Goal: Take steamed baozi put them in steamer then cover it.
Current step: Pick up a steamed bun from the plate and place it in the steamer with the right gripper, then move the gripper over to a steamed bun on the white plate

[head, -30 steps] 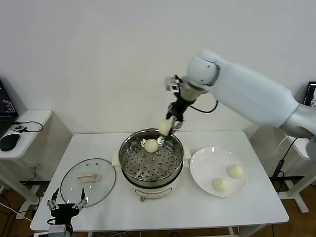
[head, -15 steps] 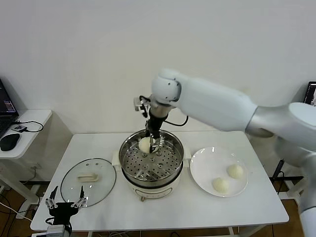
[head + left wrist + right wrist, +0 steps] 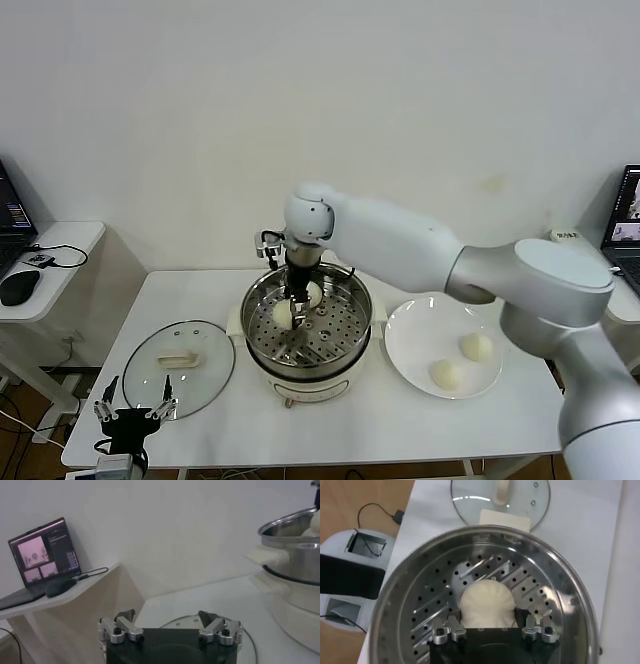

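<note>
Inside the steamer point(image 3: 335, 335), the right end effector point(image 3: 492, 630) grips a baozi point(image 3: 486, 603) between its fingers

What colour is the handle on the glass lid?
Cream-white; the handle on the glass lid shows best in the head view.

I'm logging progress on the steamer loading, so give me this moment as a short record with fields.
buns in steamer: two, one resting, one held
buns on plate: two
right tool: low inside the pot, closed on the held bun
left tool: open, idle at the table's near left edge
cover: flat on the table, left of the steamer
</note>
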You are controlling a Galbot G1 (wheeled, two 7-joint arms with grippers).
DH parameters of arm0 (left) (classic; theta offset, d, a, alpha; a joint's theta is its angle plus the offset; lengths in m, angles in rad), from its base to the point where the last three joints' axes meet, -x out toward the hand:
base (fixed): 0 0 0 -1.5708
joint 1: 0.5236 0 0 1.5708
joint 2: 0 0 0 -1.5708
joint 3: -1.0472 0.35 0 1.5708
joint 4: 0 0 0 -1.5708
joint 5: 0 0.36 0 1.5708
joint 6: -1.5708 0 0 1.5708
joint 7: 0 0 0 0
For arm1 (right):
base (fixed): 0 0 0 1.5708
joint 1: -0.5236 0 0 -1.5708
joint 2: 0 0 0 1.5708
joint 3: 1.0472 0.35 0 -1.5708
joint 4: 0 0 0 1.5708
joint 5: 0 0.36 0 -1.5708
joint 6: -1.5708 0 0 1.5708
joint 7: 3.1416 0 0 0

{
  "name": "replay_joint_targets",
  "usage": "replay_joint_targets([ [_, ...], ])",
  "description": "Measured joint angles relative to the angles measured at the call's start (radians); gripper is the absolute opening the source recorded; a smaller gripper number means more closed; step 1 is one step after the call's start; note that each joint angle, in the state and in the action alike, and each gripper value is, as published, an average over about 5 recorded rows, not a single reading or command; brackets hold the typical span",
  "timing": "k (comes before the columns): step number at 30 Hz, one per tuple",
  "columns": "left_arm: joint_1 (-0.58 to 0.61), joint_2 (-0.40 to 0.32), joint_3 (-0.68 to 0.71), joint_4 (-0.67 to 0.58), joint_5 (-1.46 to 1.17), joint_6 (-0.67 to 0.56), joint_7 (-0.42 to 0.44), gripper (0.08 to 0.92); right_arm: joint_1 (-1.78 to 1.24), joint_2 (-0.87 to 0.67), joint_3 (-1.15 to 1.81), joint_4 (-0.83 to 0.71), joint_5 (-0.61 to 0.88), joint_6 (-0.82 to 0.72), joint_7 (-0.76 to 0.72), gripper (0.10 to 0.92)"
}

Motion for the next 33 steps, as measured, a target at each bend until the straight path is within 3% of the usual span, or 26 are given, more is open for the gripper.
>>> replay_joint_targets([
  [13, -0.007, -0.002, 0.007, 0.013, 0.0, 0.0, 0.0, 0.823, -0.039, 0.048, 0.029, -0.049, -0.019, 0.002, 0.028, 0.657],
  [21, -0.006, -0.002, 0.007, 0.014, -0.001, 0.0, 0.0, 0.823, -0.038, 0.039, 0.045, -0.038, -0.027, -0.009, 0.033, 0.804],
  [33, 0.002, -0.004, 0.009, 0.012, -0.001, 0.002, 0.01, 0.823, 0.041, -0.174, 0.064, 0.171, -0.014, 0.014, -0.02, 0.823],
])
